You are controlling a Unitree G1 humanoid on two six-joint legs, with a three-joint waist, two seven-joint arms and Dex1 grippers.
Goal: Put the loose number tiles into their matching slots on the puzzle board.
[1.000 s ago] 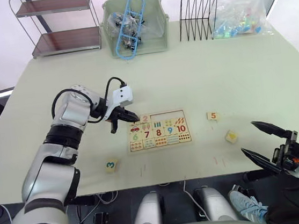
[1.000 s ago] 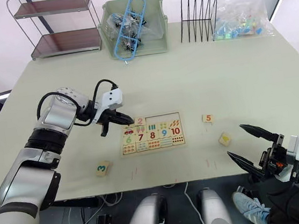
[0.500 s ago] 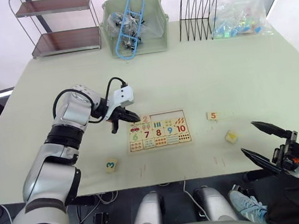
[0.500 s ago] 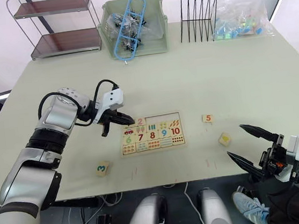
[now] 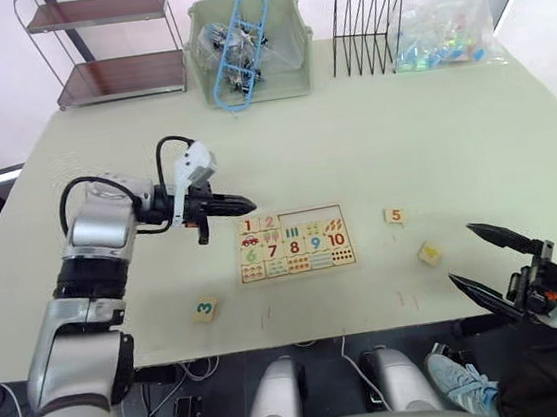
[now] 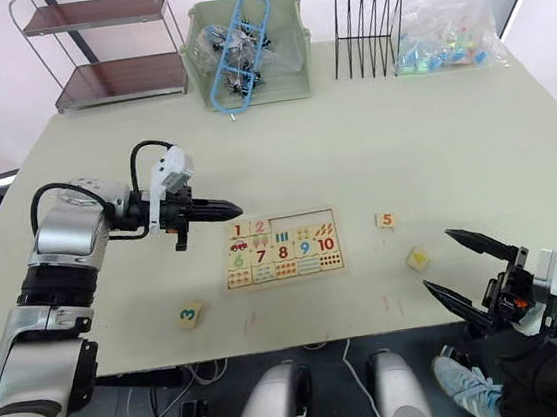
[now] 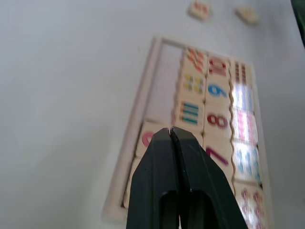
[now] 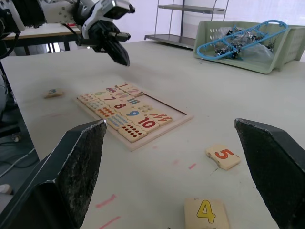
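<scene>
The puzzle board lies flat near the table's front. Tiles 1 and 2 sit in its top row, and the other matching slots of that row are bare. My left gripper is shut with nothing in it, its tip just above the board's top left corner. Tile 3 lies loose to the board's front left. To the right of the board lie tile 5 and tile 4. Beyond tile 4, at the table's front right edge, my right gripper stands open and empty.
Along the back of the table stand a metal shelf, a green bin with a blue frame in it, a black wire rack and a clear bag of colourful pieces. Bare tabletop lies between these and the board.
My left gripper has risen straight up from the board's top left corner, uncovering tile 1 seated beside tile 2. The right arm has not moved.
</scene>
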